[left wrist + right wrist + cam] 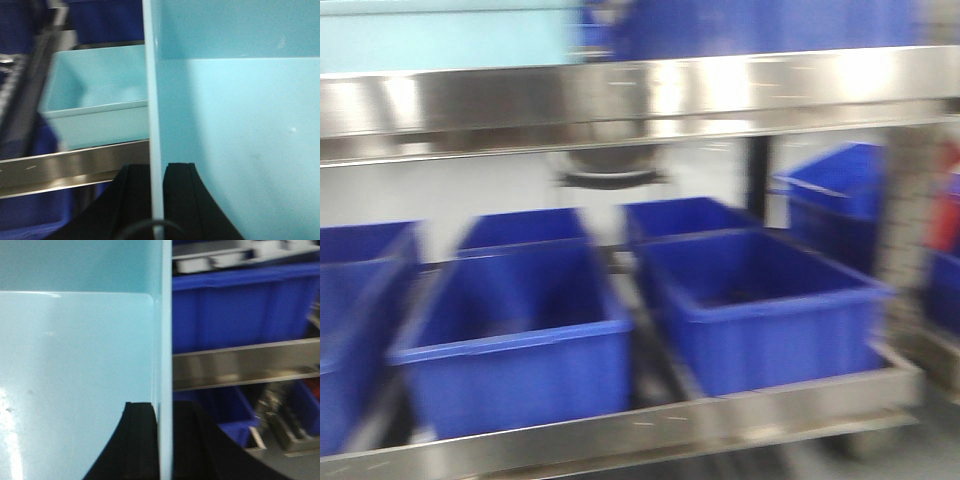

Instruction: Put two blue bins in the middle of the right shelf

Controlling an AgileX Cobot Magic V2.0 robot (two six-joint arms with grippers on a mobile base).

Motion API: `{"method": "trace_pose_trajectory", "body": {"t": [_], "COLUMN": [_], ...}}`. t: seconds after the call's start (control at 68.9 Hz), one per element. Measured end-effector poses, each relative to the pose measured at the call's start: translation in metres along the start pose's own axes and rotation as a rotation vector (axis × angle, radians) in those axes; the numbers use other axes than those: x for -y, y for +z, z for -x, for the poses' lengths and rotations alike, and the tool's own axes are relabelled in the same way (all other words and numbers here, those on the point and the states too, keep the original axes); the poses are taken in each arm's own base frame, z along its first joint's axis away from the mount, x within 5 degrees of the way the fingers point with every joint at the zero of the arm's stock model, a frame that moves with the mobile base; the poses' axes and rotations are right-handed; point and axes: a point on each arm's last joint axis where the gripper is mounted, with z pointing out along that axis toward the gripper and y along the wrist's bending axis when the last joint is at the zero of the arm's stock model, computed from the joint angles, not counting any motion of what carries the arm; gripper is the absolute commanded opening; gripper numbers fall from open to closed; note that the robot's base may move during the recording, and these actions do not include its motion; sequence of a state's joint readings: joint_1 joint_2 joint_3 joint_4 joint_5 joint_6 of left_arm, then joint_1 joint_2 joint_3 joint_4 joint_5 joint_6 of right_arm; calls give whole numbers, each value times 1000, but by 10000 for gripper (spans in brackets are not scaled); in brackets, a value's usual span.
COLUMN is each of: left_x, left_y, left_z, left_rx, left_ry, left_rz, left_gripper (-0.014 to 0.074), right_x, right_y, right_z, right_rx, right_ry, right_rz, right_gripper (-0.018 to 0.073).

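Observation:
I hold one pale blue bin between both arms. In the left wrist view its floor fills the right side, and my left gripper is shut on its thin left wall. The right wrist view has the same bin's inside on the left, with my right gripper shut on its right wall. A second pale blue bin stands on a shelf behind a steel rail. In the front view a pale blue bin shows at top left above the broad shiny shelf rail. Neither gripper shows there.
Several dark blue bins fill the tier below the broad rail, with another tilted at the back right. Beside the held bin's right wall are a dark blue bin and a steel rail. The views are blurred.

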State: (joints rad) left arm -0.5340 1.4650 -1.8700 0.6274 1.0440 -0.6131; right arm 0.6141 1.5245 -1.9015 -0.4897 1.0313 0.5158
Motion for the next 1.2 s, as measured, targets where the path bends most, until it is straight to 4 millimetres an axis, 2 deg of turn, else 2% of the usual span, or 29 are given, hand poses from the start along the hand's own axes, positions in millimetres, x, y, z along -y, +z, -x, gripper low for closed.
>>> {"method": "trace_pose_trajectory", "body": {"t": [1.204], "left_x": [0], "left_y": [0], "left_z": [0], "left_rx": [-3], "left_ry": [0], "left_rz": [2], "left_gripper": [-111], "right_x": [0], "right_y": [0], "right_z": [0], "right_rx": [-2], "right_ry": [2], "right_rz": [3], "right_gripper": [-162]}}
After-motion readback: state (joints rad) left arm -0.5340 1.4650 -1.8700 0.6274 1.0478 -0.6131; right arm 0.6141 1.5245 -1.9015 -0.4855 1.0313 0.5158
